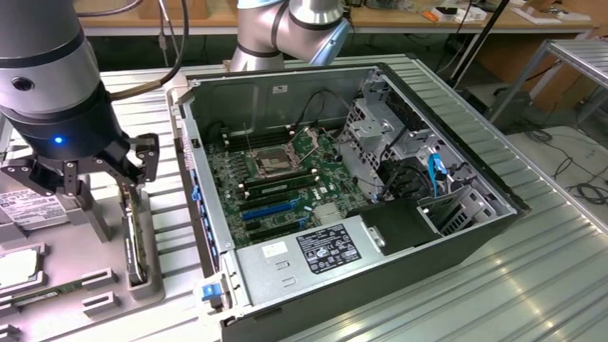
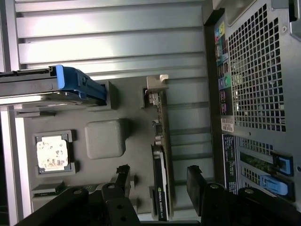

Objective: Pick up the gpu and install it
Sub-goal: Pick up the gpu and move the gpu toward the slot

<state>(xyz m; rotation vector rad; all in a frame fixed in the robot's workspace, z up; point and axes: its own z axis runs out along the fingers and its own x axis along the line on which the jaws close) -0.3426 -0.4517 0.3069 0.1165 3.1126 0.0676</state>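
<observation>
Wrist view: end effector (image 2: 158,175) wide open over the gpu (image 2: 160,200), ungrasped in the tray (image 2: 127,101) beside the case (image 2: 256,70); nothing installed yet

Workshop corner, bright glare on metal.
Ribbed metal table (image 1: 532,285) up front; wooden workbench (image 1: 399,18) with clutter behind; at the exterior view's right, grey floor (image 1: 562,146), loose cables (image 1: 582,189), metal frame (image 1: 577,48).

**Card flanks open; case wall close**

The gpu (image 2: 160,193) stands on edge in the grey tray (image 2: 103,139). Gaps run along both its faces, where the spread fingers (image 2: 123,176) of the gripper (image 2: 159,169) straddle it. The case wall (image 2: 254,70) rises just beside the tray. Inside, the blue slots (image 1: 270,210) seem unobstructed, between the power supply (image 1: 318,249) and the drive cage (image 1: 380,135).
</observation>
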